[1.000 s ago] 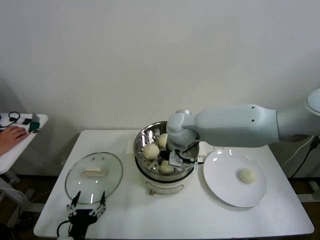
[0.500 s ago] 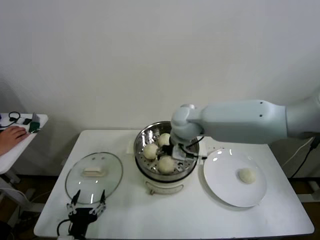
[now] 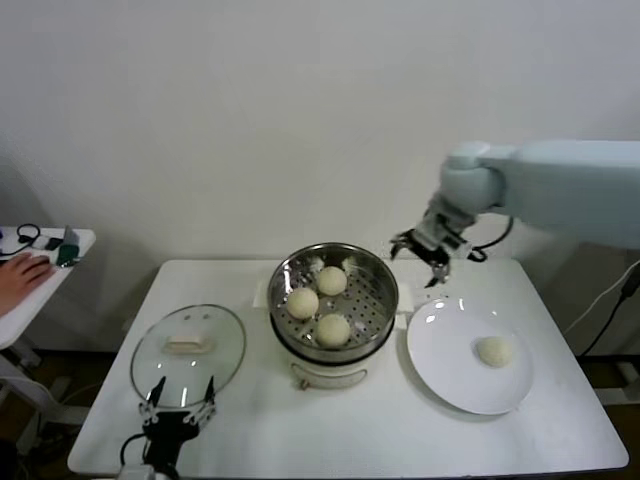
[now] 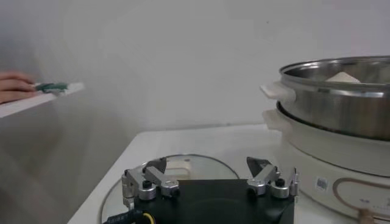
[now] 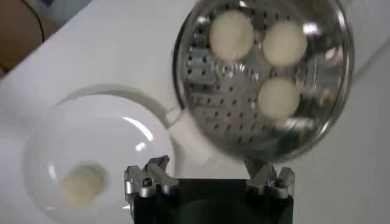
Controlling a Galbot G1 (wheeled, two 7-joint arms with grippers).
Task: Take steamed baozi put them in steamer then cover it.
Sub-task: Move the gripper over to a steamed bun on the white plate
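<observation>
Three baozi [image 3: 303, 302] [image 3: 332, 280] [image 3: 334, 329] lie in the steel steamer [image 3: 376, 300] at the table's middle; the right wrist view shows them too [image 5: 231, 33]. A fourth baozi [image 3: 494, 351] [image 5: 81, 184] rests on the white plate [image 3: 450, 370]. My right gripper [image 3: 425, 254] [image 5: 207, 170] hangs open and empty in the air, behind the plate and to the right of the steamer. The glass cover [image 3: 188, 352] [image 4: 183, 167] lies flat on the table at the left. My left gripper [image 3: 178, 398] [image 4: 207, 169] stands open just in front of the cover, holding nothing.
A side shelf [image 3: 45, 262] at the far left carries small items, and a person's hand [image 3: 20, 275] rests on it. The table's front edge [image 3: 350, 468] runs close below the plate and the cover.
My right gripper opened over the steamer, left a baozi at the front of the basket, then rose and swung right to behind the plate. The left arm stayed put.
</observation>
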